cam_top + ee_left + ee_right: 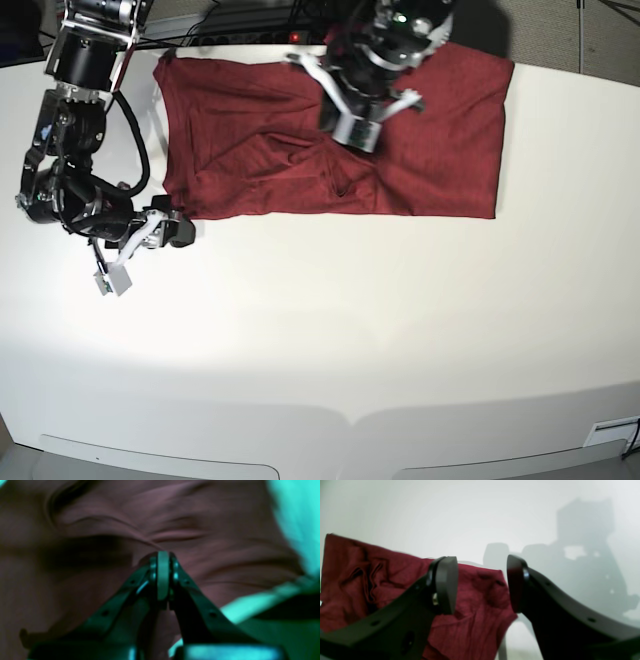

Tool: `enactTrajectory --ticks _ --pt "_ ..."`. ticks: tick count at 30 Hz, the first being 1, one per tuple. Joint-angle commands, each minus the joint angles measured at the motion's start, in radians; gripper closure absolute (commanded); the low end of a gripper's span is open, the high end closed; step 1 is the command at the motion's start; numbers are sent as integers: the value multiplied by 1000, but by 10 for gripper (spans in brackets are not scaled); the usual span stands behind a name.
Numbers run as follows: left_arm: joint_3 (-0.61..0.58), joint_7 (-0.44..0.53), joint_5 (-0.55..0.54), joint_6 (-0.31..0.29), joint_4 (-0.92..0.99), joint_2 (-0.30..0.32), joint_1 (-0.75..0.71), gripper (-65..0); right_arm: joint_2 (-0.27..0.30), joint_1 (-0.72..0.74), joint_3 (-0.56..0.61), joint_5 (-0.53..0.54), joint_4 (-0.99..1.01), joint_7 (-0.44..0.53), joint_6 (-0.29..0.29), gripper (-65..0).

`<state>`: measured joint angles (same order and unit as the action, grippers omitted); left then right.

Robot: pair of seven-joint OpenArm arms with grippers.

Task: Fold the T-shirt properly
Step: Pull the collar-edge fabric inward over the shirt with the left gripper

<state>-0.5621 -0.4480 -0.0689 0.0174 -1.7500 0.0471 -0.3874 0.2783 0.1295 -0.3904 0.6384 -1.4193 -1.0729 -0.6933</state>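
The dark red T-shirt (440, 150) lies spread in a wide band across the far part of the white table (400, 330), with creases around its middle. My left gripper (343, 183) is above those creases. In the left wrist view it (163, 555) is shut, with folds of the T-shirt (212, 530) below its tip. My right gripper (170, 228) is open and empty just off the shirt's near left corner. In the right wrist view its jaws (482, 585) stand apart, with the T-shirt (475, 620) behind the left finger.
Dark cables (250, 20) run along the table's far edge behind the shirt. The left arm's body (385, 50) hangs over the shirt's upper middle. The right arm's links (70, 130) stand at the far left. The table's front edge (350, 420) curves below.
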Motion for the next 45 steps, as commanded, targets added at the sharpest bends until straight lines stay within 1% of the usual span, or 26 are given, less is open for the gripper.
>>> enactTrajectory --ticks 1,4,5,8,9,11,13,14,17,18,19,21,24,28,29,33,35,37,40,43,45 --pt "-10 32 14 -6 -17 -2 12 0 13 19 -2 23 -16 19 -5 -315" --pt "-49 61 20 -103 -17 -3 48 0 13 19 -2 23 -16 19 -5 -315" --pt "-59 61 20 -114 -17 -2 64 0 13 19 -2 23 -16 18 -5 -315" --pt "-59 59 20 -111 -17 -2 101 0 13 19 -2 23 -16 18 -5 -315" --pt "-54 55 20 -90 -17 -2 110 0 13 19 -2 23 -16 19 -5 -315" --pt "-37 53 21 -15 -23 1 116 0 13 19 -2 21 -16 18 -5 -315" --pt "-13 47 55 45 -38 11 113 0 13 19 -2 19 -16 19 -5 -315" --pt "-1 41 78 89 -47 19 112 0 13 19 -2 19 -16 19 -5 -315" --pt "39 6 136 280 -55 29 105 0 13 19 -2 19 -16 19 -5 -315" --pt "51 -8 149 317 -55 34 104 0 13 19 -2 19 -16 19 -5 -315" --pt "60 -25 148 330 -55 40 104 0 13 19 -2 19 -16 19 -5 -315" --pt "64 -55 147 331 -55 48 103 0 13 20 -2 19 -16 19 -5 -315" --pt "64 -52 134 331 -28 50 102 0 13 19 -2 20 -16 19 -5 -315" --pt "63 10 46 319 51 50 103 0 13 19 -2 19 -16 19 -5 -315" --pt "63 22 41 319 68 50 103 0 13 19 -2 19 -16 19 -5 -315" --pt "63 24 41 318 89 47 108 0 13 20 -2 20 -16 23 -5 -315" --pt "62 24 42 291 89 29 108 0 13 20 -2 20 -16 27 -5 -315" --pt "58 26 42 233 90 -3 108 0 13 20 -2 20 -16 27 -5 -315" --pt "30 45 47 183 90 -48 108 0 13 20 -2 20 -16 26 -5 -315" --pt "-13 77 97 176 90 -76 116 0 13 19 -2 19 -16 26 -5 -315" --pt "-38 79 103 176 90 -84 137 0 13 19 -2 19 -16 26 -5 -315"
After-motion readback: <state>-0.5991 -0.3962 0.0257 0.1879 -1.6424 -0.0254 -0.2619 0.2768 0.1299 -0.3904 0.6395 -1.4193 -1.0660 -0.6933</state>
